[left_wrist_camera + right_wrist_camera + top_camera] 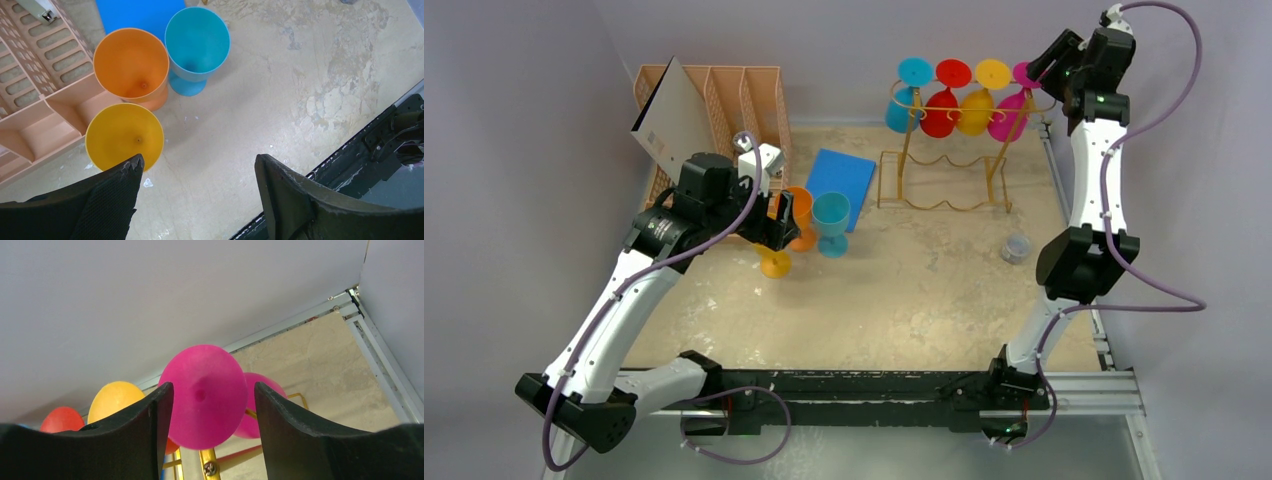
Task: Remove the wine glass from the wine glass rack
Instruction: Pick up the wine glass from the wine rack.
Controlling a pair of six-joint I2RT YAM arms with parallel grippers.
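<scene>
The gold wire wine glass rack (pixel 903 150) stands at the back right, with blue, red, yellow and magenta wine glasses hanging upside down from it. The magenta wine glass (pixel 1010 115) is the rightmost. My right gripper (pixel 1046 62) is up at its foot. In the right wrist view the round magenta foot (pixel 205 395) sits between the open jaws of the right gripper (pixel 212 386). The left finger is against its edge and a gap shows at the right finger. The rack's gold wire (pixel 207 460) runs below. My left gripper (pixel 197 160) hangs open and empty over the table.
Orange (pixel 801 212), teal (pixel 831 222) and yellow (pixel 776 263) glasses stand on the table by the left gripper. A peach file organizer (pixel 744 95) with a grey board (pixel 669 120) sits back left. A blue pad (pixel 839 178) and a small grey cap (pixel 1016 248) lie nearby.
</scene>
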